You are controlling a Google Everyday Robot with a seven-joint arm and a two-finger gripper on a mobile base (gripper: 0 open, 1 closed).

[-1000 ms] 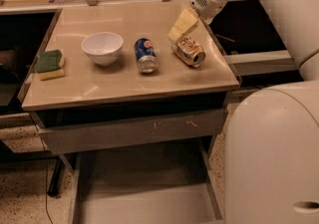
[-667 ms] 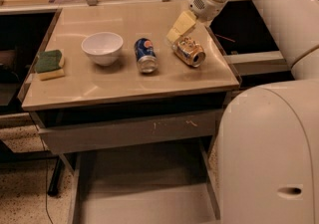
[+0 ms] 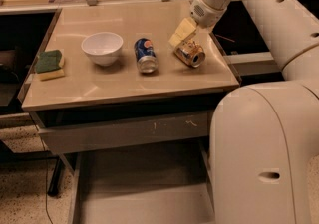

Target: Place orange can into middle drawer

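The orange can (image 3: 190,53) lies on its side on the right part of the tan countertop (image 3: 124,81), silver top facing the front right. My gripper (image 3: 182,33) reaches down from the upper right and is right at the can's rear upper end, touching it or nearly so. The middle drawer (image 3: 142,188) is pulled out below the counter, its flat grey floor showing, partly hidden at the right by my arm's white body.
A blue soda can (image 3: 145,55) lies just left of the orange can. A white bowl (image 3: 102,47) and a green-and-yellow sponge (image 3: 49,64) sit further left. A grey drawer front with pale scratches (image 3: 124,132) is above the open drawer. My white arm body (image 3: 264,153) fills the lower right.
My gripper has stayed at the orange can with only a slight shift. The can, the blue can, the bowl and the sponge have not moved.
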